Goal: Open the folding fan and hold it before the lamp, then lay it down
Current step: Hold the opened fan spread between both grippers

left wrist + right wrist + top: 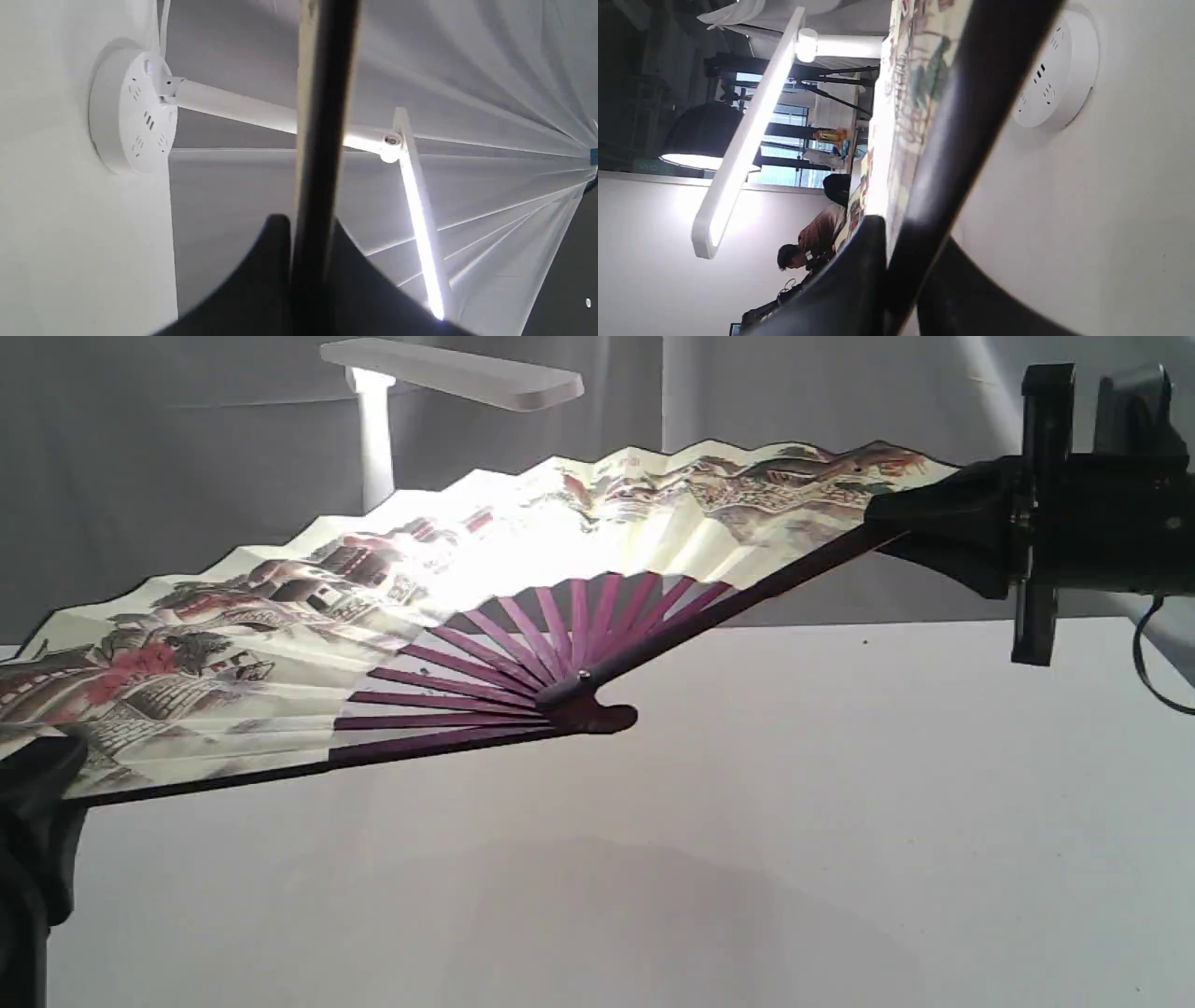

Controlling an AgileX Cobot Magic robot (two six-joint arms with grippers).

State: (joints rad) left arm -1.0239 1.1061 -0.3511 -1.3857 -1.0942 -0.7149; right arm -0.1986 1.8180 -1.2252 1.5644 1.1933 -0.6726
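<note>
The folding fan (448,607) is spread wide above the white table (747,821), its painted cream leaf lit from behind by the lamp (457,375). My left gripper (42,770) is shut on the fan's left guard at the picture's left edge. My right gripper (920,527) is shut on the right guard near its outer end. The left wrist view shows the dark guard (320,140) edge-on between the black fingers (261,280), with the lamp's base (135,112) and glowing bar beyond. The right wrist view shows the guard (962,140) pinched likewise.
Grey cloth (187,476) hangs behind the table. The lamp's stem (376,439) stands at the back left, partly behind the fan. A black cable (1153,663) loops under the right arm. The fan's pivot (583,695) hovers over the table's middle.
</note>
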